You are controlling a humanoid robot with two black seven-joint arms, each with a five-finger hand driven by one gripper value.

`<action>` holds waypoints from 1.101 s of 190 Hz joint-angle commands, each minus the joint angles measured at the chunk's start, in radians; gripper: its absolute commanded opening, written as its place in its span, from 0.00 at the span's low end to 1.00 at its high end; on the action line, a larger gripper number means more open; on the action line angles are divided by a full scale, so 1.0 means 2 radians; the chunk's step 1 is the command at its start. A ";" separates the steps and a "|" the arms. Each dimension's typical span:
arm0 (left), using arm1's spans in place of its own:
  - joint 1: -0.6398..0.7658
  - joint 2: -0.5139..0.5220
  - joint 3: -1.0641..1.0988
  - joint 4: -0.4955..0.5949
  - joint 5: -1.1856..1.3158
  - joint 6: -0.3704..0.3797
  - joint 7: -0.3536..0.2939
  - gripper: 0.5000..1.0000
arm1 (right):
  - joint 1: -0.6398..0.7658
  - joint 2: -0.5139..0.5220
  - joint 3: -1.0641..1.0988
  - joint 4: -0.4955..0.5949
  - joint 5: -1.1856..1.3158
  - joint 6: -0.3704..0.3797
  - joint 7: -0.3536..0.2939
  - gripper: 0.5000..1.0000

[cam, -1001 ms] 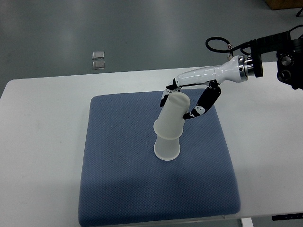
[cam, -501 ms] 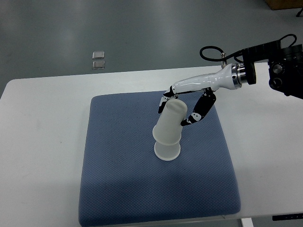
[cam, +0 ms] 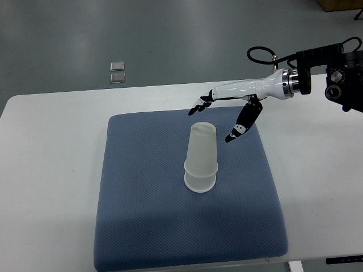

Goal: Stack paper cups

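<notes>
The pad's (cam: 142, 226) near edge runs to the bottom of the frame, its front corners barely in. The table (cam: 39, 170) is cut off at the left, right and bottom edges. The right arm (cam: 340, 85) leaves the frame at the right edge, so its upper part cannot be seen. The top cup (cam: 202, 148) hides most of the lower cup (cam: 199, 182); only that cup's base rim shows. Two small squares (cam: 118, 71) on the floor are too small to identify. A brown thing (cam: 340, 4) at the top right corner is cropped.
</notes>
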 commanded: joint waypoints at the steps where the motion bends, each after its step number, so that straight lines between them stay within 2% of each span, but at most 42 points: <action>1: 0.000 0.000 0.000 0.000 0.000 0.000 0.000 1.00 | -0.034 0.019 0.021 -0.036 0.064 -0.001 -0.001 0.79; 28: 0.000 0.000 0.000 0.000 0.000 0.000 0.000 1.00 | -0.065 0.035 0.024 -0.076 0.148 -0.002 -0.011 0.79; 51: 0.000 0.000 0.000 0.000 0.000 0.000 0.000 1.00 | -0.087 0.034 0.024 -0.077 0.192 -0.002 -0.030 0.79; 106: 0.000 0.000 0.000 0.000 0.000 0.000 0.000 1.00 | -0.115 0.044 0.030 -0.094 0.227 -0.016 -0.034 0.79; 141: 0.000 0.000 0.000 0.000 0.000 0.000 0.000 1.00 | -0.142 0.074 0.047 -0.164 0.379 -0.024 -0.045 0.79; 174: 0.000 0.000 0.000 0.000 0.000 0.000 0.000 1.00 | -0.146 0.121 0.076 -0.243 0.517 -0.058 -0.056 0.79; 209: 0.000 0.000 0.000 0.000 0.000 0.000 0.000 1.00 | -0.167 0.152 0.132 -0.280 0.584 -0.080 -0.079 0.79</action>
